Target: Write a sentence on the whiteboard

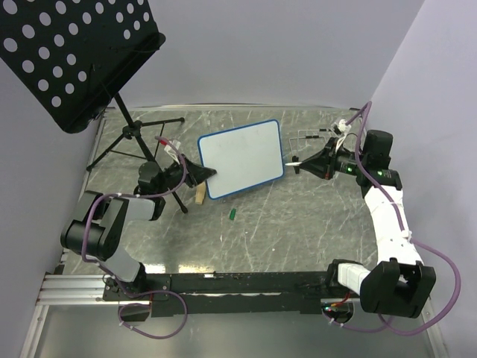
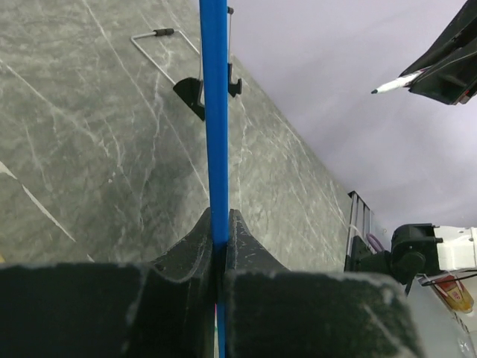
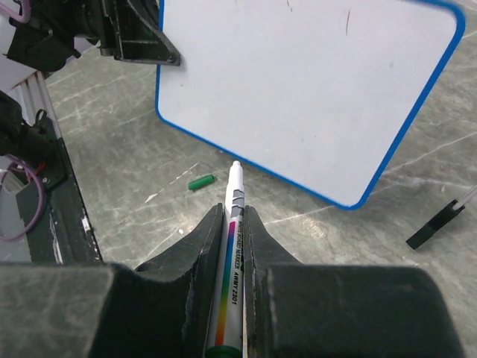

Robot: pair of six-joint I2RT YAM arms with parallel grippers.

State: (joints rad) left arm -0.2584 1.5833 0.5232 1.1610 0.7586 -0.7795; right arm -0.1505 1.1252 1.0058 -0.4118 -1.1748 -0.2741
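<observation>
Far left stands a black perforated music stand [image 1: 71, 56]. The left claw [image 1: 209, 173] is clamped shut on the left rim of the whiteboard [image 1: 242, 156], which sits mid-table [image 1: 298, 224] between the two claws. A green cap [image 1: 232, 215] lies on the table near the board's near edge. At right, the right claw [image 1: 302, 162] pinches a marker [image 3: 232, 246], with its bare tip close to the board's right edge but not touching it.

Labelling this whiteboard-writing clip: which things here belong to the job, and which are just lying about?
In use: whiteboard, clamped by left gripper; marker, clamped by right gripper.
Lying about: music stand, small tan block, green cap.
</observation>
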